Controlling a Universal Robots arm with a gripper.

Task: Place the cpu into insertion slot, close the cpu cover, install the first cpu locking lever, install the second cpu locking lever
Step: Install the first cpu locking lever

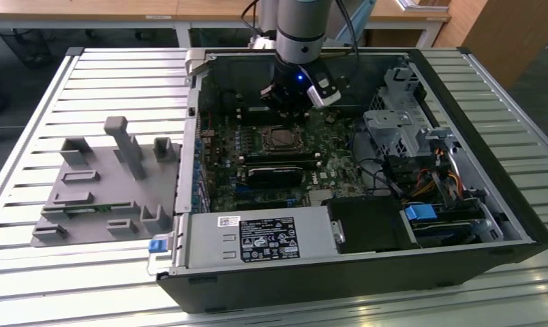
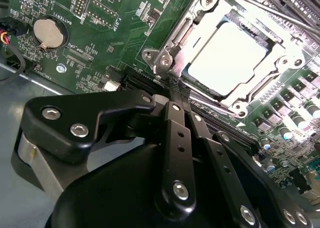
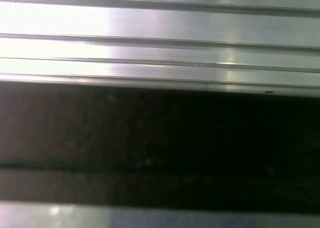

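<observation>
Here the end effector [image 2: 172, 90], fingers together and empty, touches the cpu cover [image 2: 260, 85] closed over the cpu [image 2: 227, 57].

Bench of pale slatted aluminium rails [image 1: 37, 286], bright glare along the slats near the exterior view's lower left. Behind it, light wooden desktop [image 1: 119, 10] on white metal legs [image 1: 181, 34], grey floor [image 1: 10, 82] underneath. Dark wire-mesh bin [image 1: 24, 44] under desk at the exterior view's left. Brown wooden cabinet panel [image 1: 501, 34] at far right. Same ribbed aluminium slats [image 3: 160, 47] in the first wrist view, strongly lit.
</observation>
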